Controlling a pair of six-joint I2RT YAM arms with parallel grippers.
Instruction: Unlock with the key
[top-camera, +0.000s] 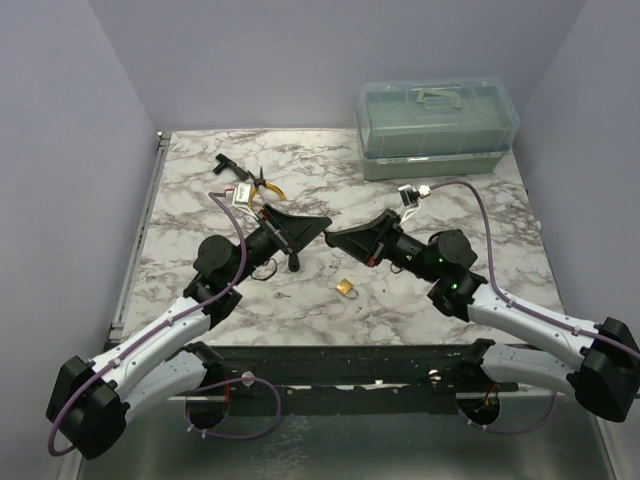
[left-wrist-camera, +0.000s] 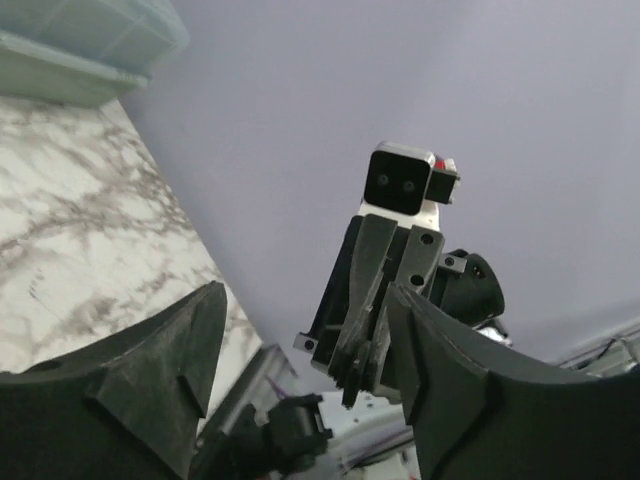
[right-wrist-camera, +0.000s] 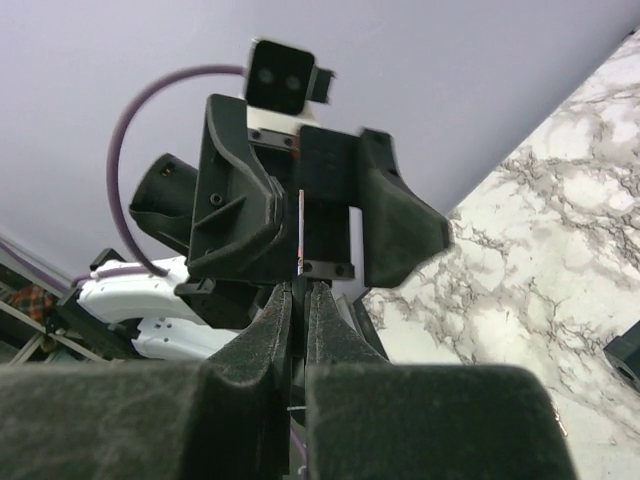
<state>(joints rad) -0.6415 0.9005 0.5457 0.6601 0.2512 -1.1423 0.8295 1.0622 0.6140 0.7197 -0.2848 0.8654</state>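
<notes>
Brass padlock (top-camera: 345, 287) on marble table (top-camera: 450, 200), above it right gripper (right-wrist-camera: 300, 288) pinched narrow on thin silver key (right-wrist-camera: 300, 232) seen edge-on, left gripper (left-wrist-camera: 305, 300) spread wide facing it, pliers (top-camera: 262, 186) beyond, box (top-camera: 438, 125) farthest.

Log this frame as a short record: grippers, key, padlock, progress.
left gripper: open, holding nothing, facing the right one
right gripper: shut on a thin sliver, apparently the key
padlock: lying on the table, nearer the bases than both grippers, untouched
progress: key not yet at padlock
</notes>
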